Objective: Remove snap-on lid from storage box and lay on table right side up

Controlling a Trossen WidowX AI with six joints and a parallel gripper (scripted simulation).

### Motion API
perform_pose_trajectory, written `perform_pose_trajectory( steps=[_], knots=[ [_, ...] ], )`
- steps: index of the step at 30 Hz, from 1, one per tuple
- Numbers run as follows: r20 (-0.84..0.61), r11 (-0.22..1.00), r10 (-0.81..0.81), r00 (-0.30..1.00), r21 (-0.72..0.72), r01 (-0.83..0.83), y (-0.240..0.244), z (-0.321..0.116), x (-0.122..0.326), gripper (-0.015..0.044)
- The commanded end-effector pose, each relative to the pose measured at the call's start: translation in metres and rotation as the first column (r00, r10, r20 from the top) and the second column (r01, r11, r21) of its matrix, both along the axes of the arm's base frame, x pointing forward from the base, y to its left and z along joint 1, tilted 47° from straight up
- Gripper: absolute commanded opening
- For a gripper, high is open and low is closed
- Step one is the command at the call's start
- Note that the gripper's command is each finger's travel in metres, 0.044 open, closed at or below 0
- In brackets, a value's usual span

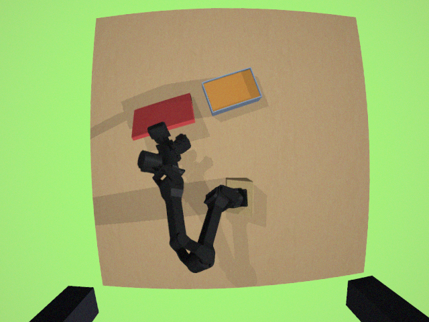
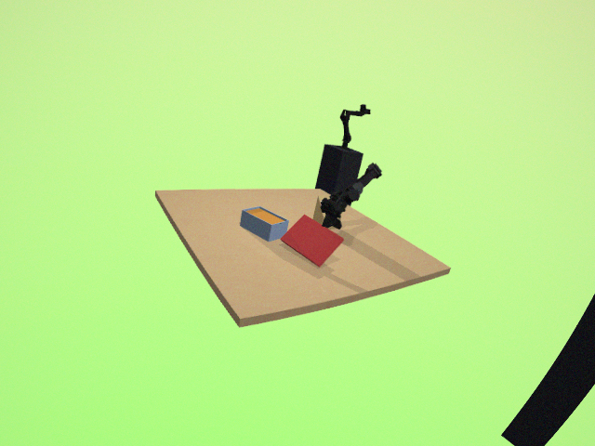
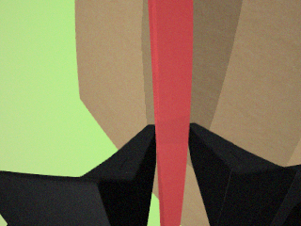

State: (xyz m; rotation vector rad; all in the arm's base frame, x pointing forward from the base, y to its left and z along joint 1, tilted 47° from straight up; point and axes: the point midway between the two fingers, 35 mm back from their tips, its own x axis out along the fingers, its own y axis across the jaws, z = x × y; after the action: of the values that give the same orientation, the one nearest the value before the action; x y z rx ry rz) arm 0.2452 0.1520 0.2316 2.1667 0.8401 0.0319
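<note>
The red lid (image 1: pixel 162 112) (image 2: pixel 312 240) (image 3: pixel 173 71) is off the box and held above the table, tilted, its smooth top face turned partly towards the exterior camera. My gripper (image 1: pixel 159 132) (image 2: pixel 331 224) (image 3: pixel 171 131) is shut on one long edge of the lid; in the wrist view the red edge runs between both fingertips. The storage box (image 1: pixel 235 106) (image 2: pixel 256 229), blue outside and orange inside, stands upright and open on the table (image 1: pixel 312 138) (image 2: pixel 216 249). In the top view it is right of the lid, with a gap between them. The lid's underside is hidden.
A tan block (image 1: pixel 238 179) (image 2: pixel 317 211) stands by the arm's base. In the exterior view, a black block (image 2: pixel 338 167) with a small black arm (image 2: pixel 346 124) on it is behind the table. The table's left edge in the top view is not far from the lid.
</note>
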Motion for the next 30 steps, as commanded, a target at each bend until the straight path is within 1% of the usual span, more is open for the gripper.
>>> perform_pose_trajectory(
  steps=[1, 30],
  knots=[
    [0.003, 1.0, -0.012, 1.0, 0.004, 0.012, 0.001, -0.001, 0.002, 0.0],
    [0.003, 1.0, -0.012, 1.0, 0.005, 0.012, 0.017, -0.017, 0.004, 0.0]
  ],
)
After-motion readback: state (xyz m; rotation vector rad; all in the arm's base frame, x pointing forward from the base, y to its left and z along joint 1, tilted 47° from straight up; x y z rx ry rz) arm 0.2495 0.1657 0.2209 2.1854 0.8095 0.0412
